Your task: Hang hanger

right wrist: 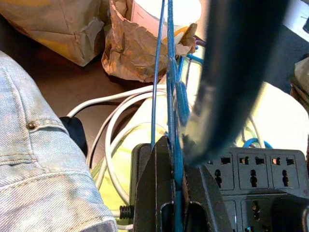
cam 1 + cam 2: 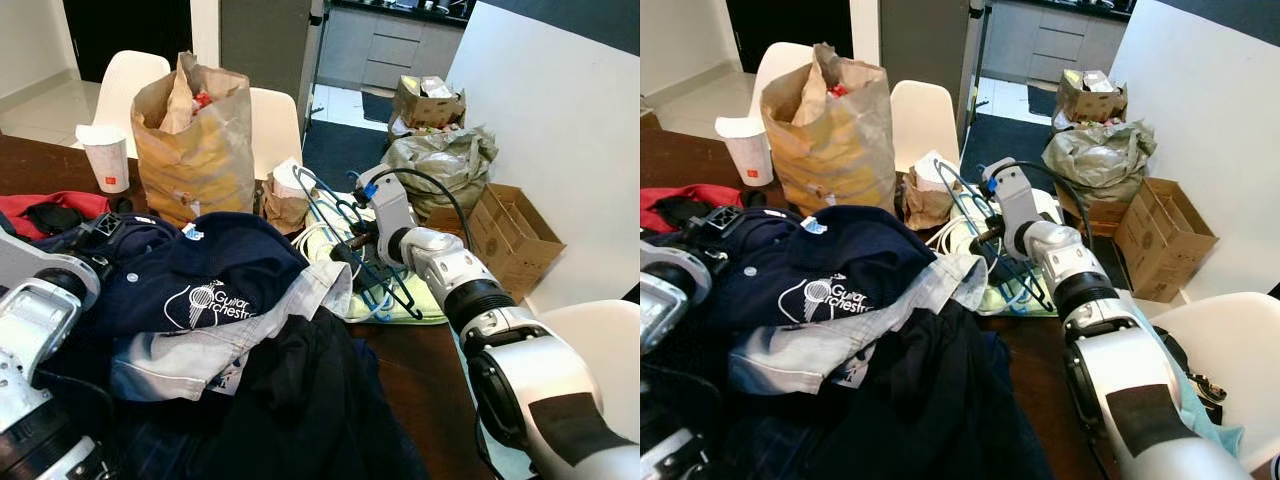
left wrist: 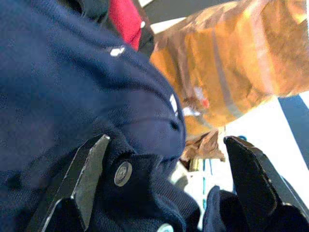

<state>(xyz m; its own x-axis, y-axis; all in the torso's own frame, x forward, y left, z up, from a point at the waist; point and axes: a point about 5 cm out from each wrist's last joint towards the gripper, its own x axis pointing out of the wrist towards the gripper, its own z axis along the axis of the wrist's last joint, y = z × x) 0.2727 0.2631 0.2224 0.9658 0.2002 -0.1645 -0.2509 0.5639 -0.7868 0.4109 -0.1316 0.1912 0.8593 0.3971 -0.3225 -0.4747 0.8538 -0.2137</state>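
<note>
A thin blue hanger stands tilted above the table's far right part. My right gripper (image 2: 354, 246) is shut on its lower part; in the right wrist view the black fingers (image 1: 157, 193) pinch the blue hanger (image 1: 169, 72) tightly. My left gripper (image 3: 169, 179) is open, its two black fingers (image 3: 84, 179) spread over a navy shirt (image 2: 200, 270) on the clothes pile. The left arm (image 2: 40, 320) lies at the near left.
A brown paper bag (image 2: 195, 140), a paper cup (image 2: 105, 155) and a small crumpled bag (image 2: 285, 205) stand behind the clothes. White cables and a black power strip (image 1: 251, 169) lie under the hanger. A cardboard box (image 2: 510, 235) sits on the floor to the right.
</note>
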